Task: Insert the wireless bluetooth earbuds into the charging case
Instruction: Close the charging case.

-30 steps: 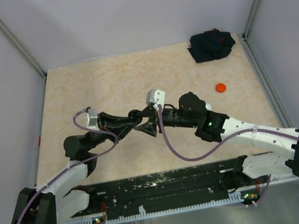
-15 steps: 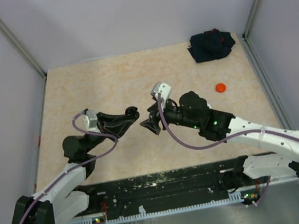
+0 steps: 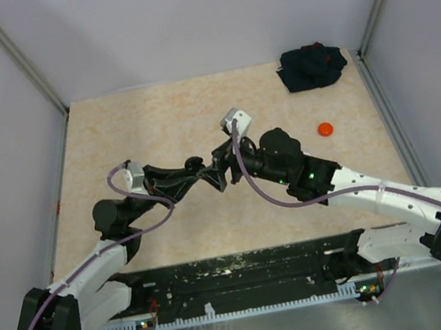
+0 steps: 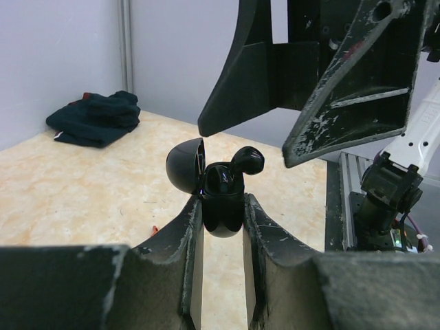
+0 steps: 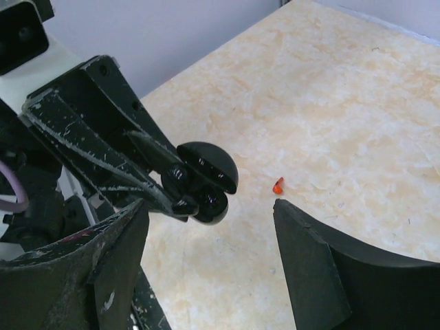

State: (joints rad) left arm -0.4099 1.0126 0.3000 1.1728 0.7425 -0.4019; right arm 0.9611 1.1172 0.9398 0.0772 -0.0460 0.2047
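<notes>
My left gripper is shut on a black charging case, held upright above the table with its lid hinged open. A black earbud sticks up out of the case, partly seated. My right gripper is open and empty, its fingers spread just above and around the case. In the top view the two grippers meet at mid-table, left and right. A tiny red earbud lies on the table below; it also shows in the left wrist view.
A red round puck lies behind the right arm. A dark cloth bundle sits in the far right corner. Grey walls enclose the tan table. A black rail runs along the near edge.
The right gripper drew back from the left gripper half a second ago and has now come back over the case, jaws open. The left arm has barely moved.
</notes>
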